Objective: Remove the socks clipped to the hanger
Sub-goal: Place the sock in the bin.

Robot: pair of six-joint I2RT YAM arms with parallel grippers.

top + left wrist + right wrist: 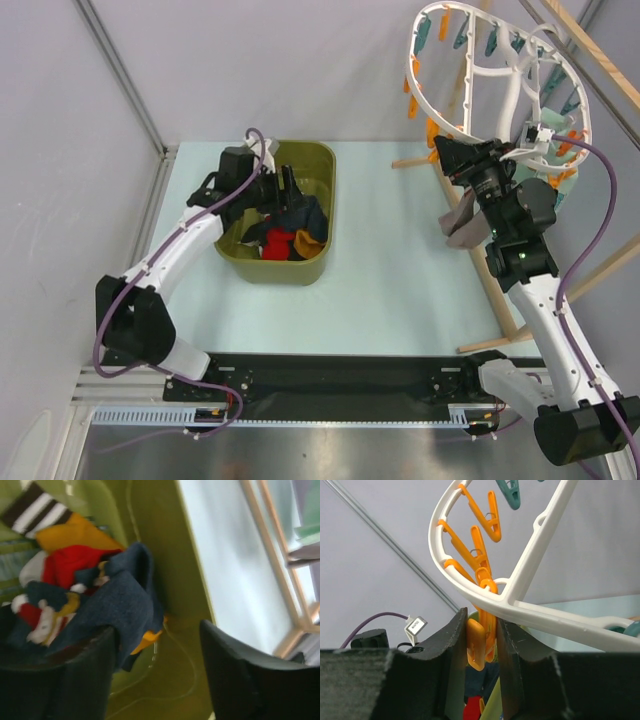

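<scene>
The white oval hanger [512, 100] hangs at the back right with orange and teal pegs. My right gripper [443, 152] is at its lower rim. In the right wrist view the gripper [481, 630] is shut on a dangling orange peg [477, 645] under the white ring [545, 615]. A grey-brown fabric piece [462, 222] and a pale mint sock [562, 182] hang there. My left gripper [289, 186] is open and empty over a pile of socks [285, 240]. The left wrist view shows that gripper [157, 640] beside dark blue [120, 600], red [70, 562], mustard [70, 532] and striped [37, 510] socks.
The olive-green tub [325, 200] holding the socks stands at the table's middle left. The light wooden rack [590, 60] carries the hanger, and its legs [480, 270] run along the table's right side. A pale wall closes the back.
</scene>
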